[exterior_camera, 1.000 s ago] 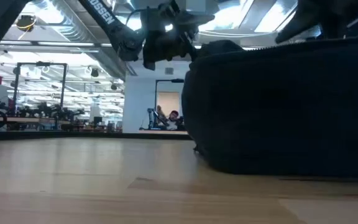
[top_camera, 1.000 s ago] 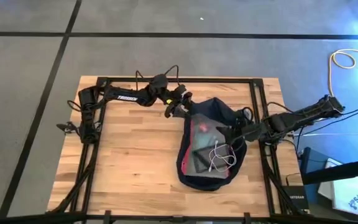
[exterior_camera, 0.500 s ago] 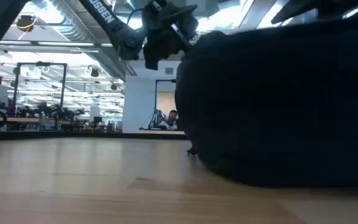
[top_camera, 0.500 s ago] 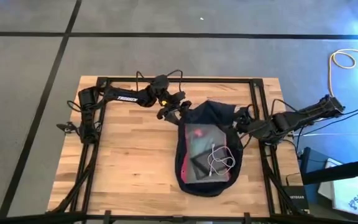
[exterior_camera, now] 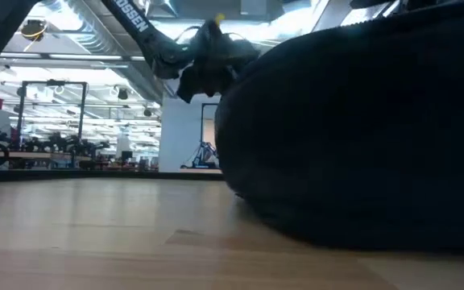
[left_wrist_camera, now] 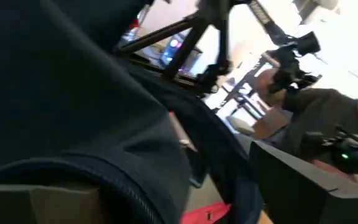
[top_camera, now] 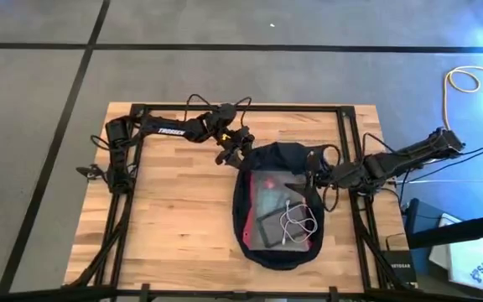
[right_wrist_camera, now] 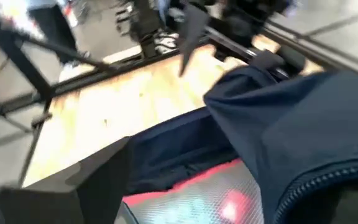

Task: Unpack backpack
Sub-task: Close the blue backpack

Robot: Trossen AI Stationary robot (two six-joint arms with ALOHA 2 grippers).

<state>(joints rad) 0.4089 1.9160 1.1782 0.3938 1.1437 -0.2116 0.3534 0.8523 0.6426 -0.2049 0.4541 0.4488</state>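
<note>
Found the backpack [top_camera: 283,156] lying flat on the wooden table [top_camera: 166,218], directly between the two end effectors, with its mouth spread wide and facing up. Noted the left end effector [top_camera: 231,151] right at the rim of the bag, at the corner nearest the left arm, and the right end effector [top_camera: 314,178] at the opposite corner of the same rim, touching or all but touching the fabric. Could not tell how far either end effector stood open, nor whether either had hold of the rim: dark cloth covered part of both wrist views.

Inside the open bag, just beyond both end effectors toward the table's near edge, made out a clear pouch [top_camera: 267,197] with a red edge, a coiled white cable [top_camera: 296,222] lying on top of it closer to the right end effector, and a dark flat item [top_camera: 271,226] beside the cable, on or under the clear plastic.

From table height, saw the backpack [exterior_camera: 361,129] as a large dark mound filling the right part of the view, resting on the table, with the left end effector [exterior_camera: 204,60] up against its upper edge. In the left wrist view, picked out folds of navy fabric [left_wrist_camera: 61,93] close in front and a strip of the pouch's red edge [left_wrist_camera: 204,214] below. In the right wrist view, noted a navy flap [right_wrist_camera: 303,118] with a zip line along its border, and the red-edged pouch [right_wrist_camera: 210,205] under it.
</note>
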